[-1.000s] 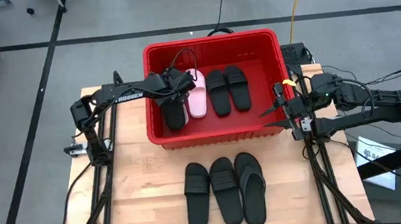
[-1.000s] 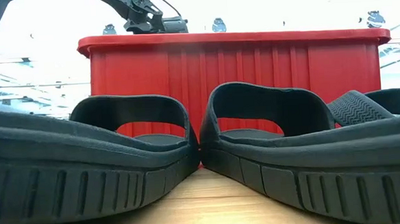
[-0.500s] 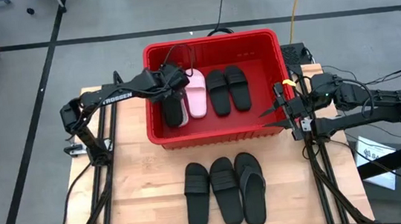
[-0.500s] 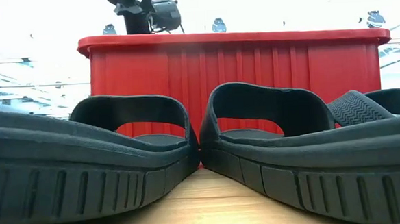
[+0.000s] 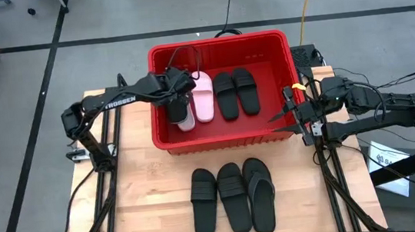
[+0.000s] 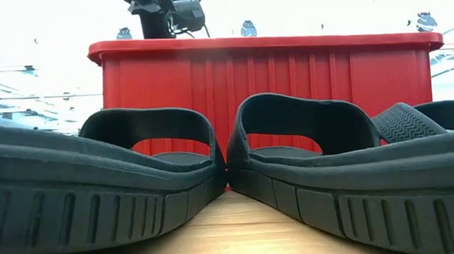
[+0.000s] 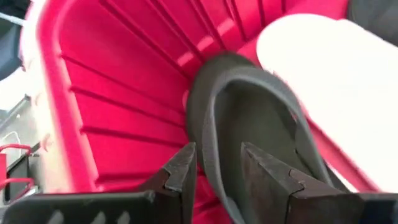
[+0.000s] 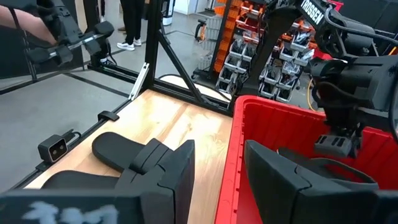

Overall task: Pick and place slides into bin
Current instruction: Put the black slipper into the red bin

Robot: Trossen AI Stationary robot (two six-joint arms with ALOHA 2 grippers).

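We see a black slide (image 7: 249,124) pinched by the left pincer (image 7: 214,165) inside the red bin (image 5: 225,139), beside a pink slide (image 5: 202,95), three black slides (image 5: 233,197) on the tabletop (image 5: 147,207), right pincer (image 5: 283,119) spread, empty, above the bin's right wall

The right gripper (image 8: 217,171) shows its two dark fingers apart, with nothing between them, straddling the rim of the red bin (image 8: 249,130). Beyond, the other arm (image 8: 348,81) reaches down into the bin over a black slide (image 8: 329,168). On the wooden table (image 8: 180,127) another black slide (image 8: 115,146) lies beside the bin. Racks of equipment (image 8: 249,56) stand in the room behind.
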